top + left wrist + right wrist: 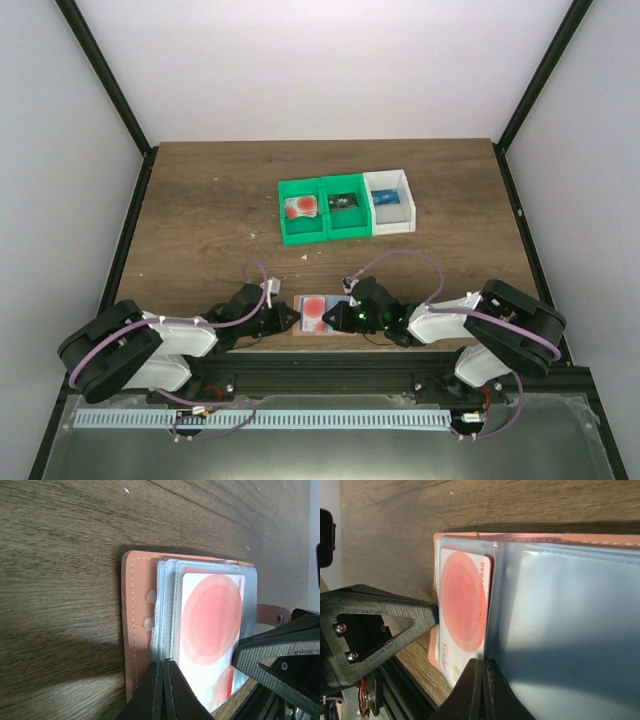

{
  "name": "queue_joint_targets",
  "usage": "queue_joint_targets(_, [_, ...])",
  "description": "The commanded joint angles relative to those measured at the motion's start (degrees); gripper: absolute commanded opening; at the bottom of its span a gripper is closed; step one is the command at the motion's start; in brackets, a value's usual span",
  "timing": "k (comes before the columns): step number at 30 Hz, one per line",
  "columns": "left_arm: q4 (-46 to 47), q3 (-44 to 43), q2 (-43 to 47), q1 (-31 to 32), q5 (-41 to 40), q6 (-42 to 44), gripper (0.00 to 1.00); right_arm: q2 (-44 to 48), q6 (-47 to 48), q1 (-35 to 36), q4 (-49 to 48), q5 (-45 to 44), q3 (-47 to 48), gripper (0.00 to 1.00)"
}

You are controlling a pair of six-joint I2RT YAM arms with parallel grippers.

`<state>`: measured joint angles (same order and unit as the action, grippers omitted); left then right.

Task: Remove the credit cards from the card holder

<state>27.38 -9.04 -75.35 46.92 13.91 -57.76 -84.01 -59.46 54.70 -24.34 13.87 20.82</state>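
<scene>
From above, the card holder (330,303) lies open and flat at the six o'clock edge of the wooden counter (200,220), between the two arms. A credit card (313,312), pale with a red-orange blot, shows on its left half. The left end effector (292,318) reaches the holder from nine o'clock and the right end effector (338,319) from three o'clock. Toward twelve o'clock, well apart from the holder, stands a green bin (322,235) of two compartments, with a white bin (392,225) touching its three o'clock side. The left green compartment holds another pale card (300,208) with a red blot. In the left wrist view, the left fingers (147,695) are pressed together at six o'clock, their tips over the edge of the clear pockets just beside the salmon rim. Whether a sleeve is nipped between them cannot be told. The credit card sits inside a clear pocket, and the holder's tab (272,615) sticks out at three o'clock. In the right wrist view, the right fingers (470,690) are likewise pressed together at six o'clock, tips at the card's lower edge beside the blue-grey panel. Whether they pinch the card cannot be told. The left end effector's black finger meets the holder's edge at nine o'clock.
</scene>
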Motion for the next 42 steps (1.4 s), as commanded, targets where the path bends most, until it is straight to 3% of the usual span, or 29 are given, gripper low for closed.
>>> queue_joint_targets(1, [-5.9,0.7,-0.3,0.2,-2.0,1.3,0.0,1.0,-0.3,-0.8,-1.0,0.6,-1.4,0.0])
queue_joint_targets(12, [-6.2,0.7,-0.3,0.2,-2.7,1.2,0.0,0.7,-0.3,-1.3,-0.3,1.0,-1.4,0.03])
queue_joint_targets(42, [-5.8,0.5,-2.1,0.2,-3.4,1.2,0.0,7.1,-0.8,-2.8,-0.6,1.9,-5.5,0.0])
